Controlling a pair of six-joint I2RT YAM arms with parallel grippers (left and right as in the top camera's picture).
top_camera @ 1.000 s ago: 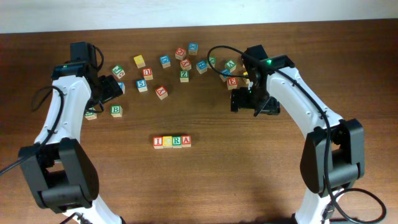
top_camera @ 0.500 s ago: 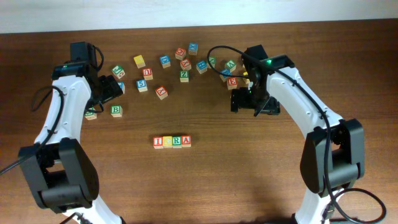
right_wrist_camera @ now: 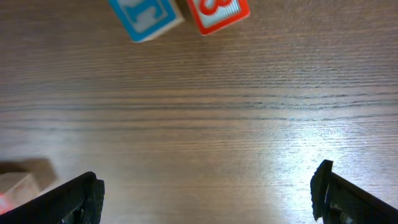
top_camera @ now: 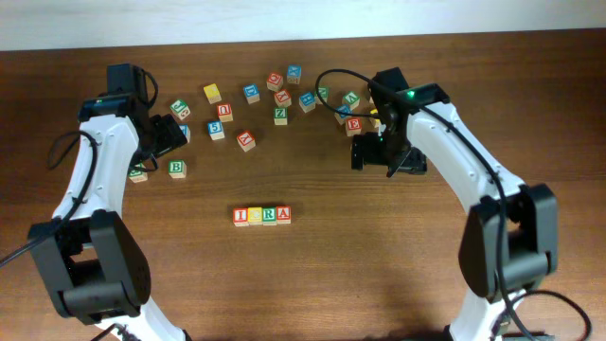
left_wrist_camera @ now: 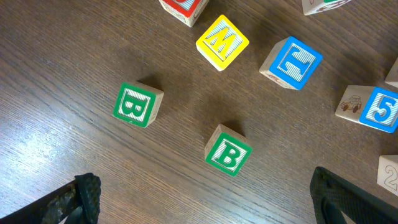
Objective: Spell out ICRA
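**Overhead and wrist views: four-block row on the tabletop, both pincers spread**

Overhead view. A row of four blocks (top_camera: 262, 215) lies near the middle of the wooden tabletop (top_camera: 312, 284), slightly toward its near edge, with the blocks touching side to side. From left to right the faces read I, then a yellow face whose letter is too small to make out, then R and A. Loose blocks (top_camera: 246, 140) are scattered across the far half of the tabletop, well apart from the row. One arm reaches in at each side toward this scatter, and neither touches the row.

Left wrist view. The left pincer (left_wrist_camera: 211, 202) hangs above the wood with its fingers spread wide, one tip in each lower corner, gripping no block. Ahead of it lie a first green B block (left_wrist_camera: 137, 104) and a second green B block (left_wrist_camera: 227, 151), apart from one another. Beyond them are a yellow block (left_wrist_camera: 222, 42), a blue block (left_wrist_camera: 291, 62) and, at the right edge, a blue 5 block (left_wrist_camera: 373, 109).

Right wrist view. The right pincer (right_wrist_camera: 208, 196) is likewise spread wide over bare wood and grips no block. A cropped blue block (right_wrist_camera: 146, 15) and a cropped red block (right_wrist_camera: 217, 12) sit just beside each other at the top edge. A pale block (right_wrist_camera: 18, 186) shows at the lower left, near one fingertip.
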